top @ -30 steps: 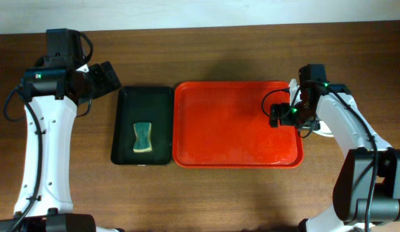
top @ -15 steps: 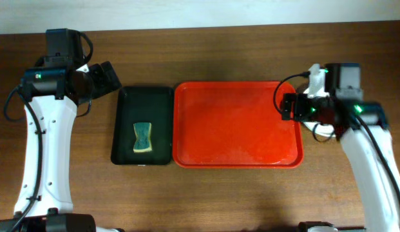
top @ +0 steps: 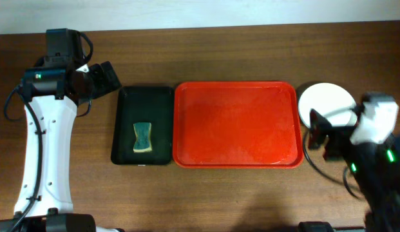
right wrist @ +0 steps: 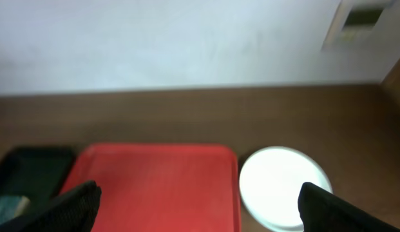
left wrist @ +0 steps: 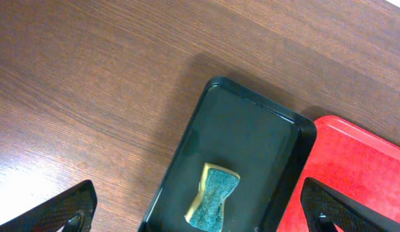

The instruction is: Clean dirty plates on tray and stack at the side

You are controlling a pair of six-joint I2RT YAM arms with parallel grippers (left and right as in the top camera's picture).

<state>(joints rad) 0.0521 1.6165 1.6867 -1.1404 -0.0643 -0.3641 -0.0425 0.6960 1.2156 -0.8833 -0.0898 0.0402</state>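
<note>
Well to the left of the red tray [top: 235,122], the left claw [top: 104,77] hangs over the wooden worktop [top: 219,51], released, its fingers spread wide. Just beside the red tray's left edge lies a smaller black tray [top: 122,122], with a green-and-yellow sponge [top: 142,137] resting in it. Just off the red tray's right edge, by its far corner, a white plate [top: 325,100] sits on the worktop; whether other plates lie under it I cannot tell. The right claw [top: 321,132] hovers right of the red tray, at the plate's near rim, likewise released, fingers wide apart.
</note>
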